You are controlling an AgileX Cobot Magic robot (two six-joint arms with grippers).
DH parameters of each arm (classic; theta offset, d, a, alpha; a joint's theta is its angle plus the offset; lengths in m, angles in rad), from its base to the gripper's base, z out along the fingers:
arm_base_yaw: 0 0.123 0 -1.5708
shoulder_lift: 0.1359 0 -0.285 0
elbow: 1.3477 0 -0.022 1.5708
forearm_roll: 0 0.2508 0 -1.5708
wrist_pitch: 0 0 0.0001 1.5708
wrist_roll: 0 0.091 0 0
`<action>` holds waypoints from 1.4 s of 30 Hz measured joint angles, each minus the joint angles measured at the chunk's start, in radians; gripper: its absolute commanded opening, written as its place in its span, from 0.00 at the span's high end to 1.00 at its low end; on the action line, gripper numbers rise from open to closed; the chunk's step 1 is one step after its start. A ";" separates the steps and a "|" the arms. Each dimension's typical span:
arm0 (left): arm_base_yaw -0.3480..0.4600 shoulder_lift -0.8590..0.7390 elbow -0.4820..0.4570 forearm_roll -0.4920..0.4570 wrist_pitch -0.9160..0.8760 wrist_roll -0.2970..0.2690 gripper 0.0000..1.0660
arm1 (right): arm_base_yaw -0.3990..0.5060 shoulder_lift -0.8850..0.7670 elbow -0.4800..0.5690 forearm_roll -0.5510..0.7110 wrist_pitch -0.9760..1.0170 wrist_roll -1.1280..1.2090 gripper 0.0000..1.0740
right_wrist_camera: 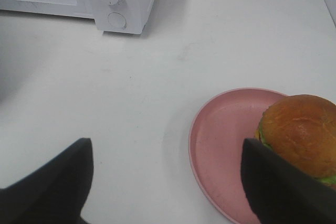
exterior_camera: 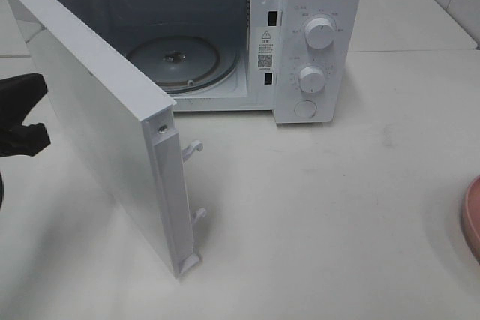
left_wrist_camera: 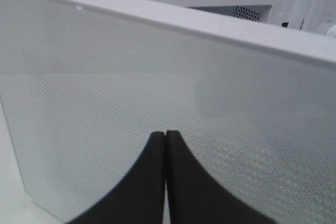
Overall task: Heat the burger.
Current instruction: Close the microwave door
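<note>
Currently: microwave (exterior_camera: 319, 35) on bench (exterior_camera: 337, 207), door (exterior_camera: 97, 110) swung wide open, glass turntable (exterior_camera: 180, 61) bare inside. L claw (left_wrist_camera: 166, 136) closed, tips together, just beside door's outer face. R claw (right_wrist_camera: 165, 169) open w/ nothing between fingers, above bench. Burger (right_wrist_camera: 299, 132) sits on pink plate (right_wrist_camera: 226, 129), well apart from microwave, next to one R finger.

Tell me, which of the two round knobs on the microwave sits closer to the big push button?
The lower knob; it sits directly above the push button, while the upper knob is higher on the panel.
</note>
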 measured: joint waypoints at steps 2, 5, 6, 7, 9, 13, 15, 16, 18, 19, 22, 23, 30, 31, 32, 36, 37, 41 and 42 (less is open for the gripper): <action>-0.080 0.055 -0.002 -0.089 -0.043 0.044 1.00 | 0.000 0.000 0.000 0.000 0.000 0.000 0.30; -0.158 0.104 -0.027 -0.178 -0.057 0.084 1.00 | 0.000 0.000 0.000 0.000 0.000 0.000 0.30; -0.158 0.104 -0.027 -0.178 -0.057 0.084 1.00 | 0.000 0.000 0.000 0.000 0.000 0.000 0.30; -0.200 0.132 -0.053 -0.220 -0.061 0.108 1.00 | 0.000 0.000 0.000 0.000 0.000 0.000 0.30; -0.222 0.147 -0.070 -0.234 -0.061 0.118 1.00 | 0.000 0.000 0.000 0.000 0.000 0.000 0.30; -0.271 0.185 -0.122 -0.275 -0.064 0.141 1.00 | 0.000 0.000 0.000 0.000 0.000 0.000 0.30; -0.310 0.235 -0.191 -0.349 -0.063 0.147 1.00 | 0.000 0.000 0.000 0.000 0.000 0.000 0.30; -0.310 0.235 -0.191 -0.349 -0.063 0.147 1.00 | 0.000 0.000 0.000 0.000 0.000 0.000 0.30; -0.326 0.256 -0.226 -0.393 -0.057 0.159 1.00 | 0.000 0.000 0.000 0.000 0.000 0.000 0.30; -0.337 0.267 -0.247 -0.418 -0.049 0.170 1.00 | 0.000 0.000 0.000 0.000 0.000 0.000 0.30; -0.370 0.299 -0.315 -0.498 -0.017 0.231 1.00 | 0.000 0.000 0.000 0.000 0.000 0.000 0.30; -0.388 0.318 -0.359 -0.552 -0.001 0.271 1.00 | 0.000 0.000 0.000 0.000 0.000 0.000 0.30; -0.421 0.380 -0.498 -0.658 0.052 0.364 1.00 | 0.000 0.000 0.000 0.000 0.000 0.000 0.30; -0.423 0.400 -0.543 -0.677 0.065 0.380 1.00 | 0.000 0.000 0.000 0.000 0.000 0.000 0.30; -0.423 0.400 -0.543 -0.677 0.065 0.380 1.00 | 0.000 0.000 0.000 0.000 0.000 0.000 0.30; -0.423 0.451 -0.640 -0.719 0.105 0.412 1.00 | 0.000 0.000 0.000 0.000 0.000 0.000 0.30; -0.423 0.451 -0.640 -0.719 0.105 0.412 1.00 | 0.000 0.000 0.000 0.000 0.000 0.000 0.30; -0.425 0.500 -0.727 -0.770 0.120 0.460 1.00 | 0.000 0.000 0.000 0.000 0.000 0.000 0.30; -0.425 0.500 -0.727 -0.770 0.120 0.460 1.00 | 0.000 0.000 0.000 0.000 0.000 0.000 0.30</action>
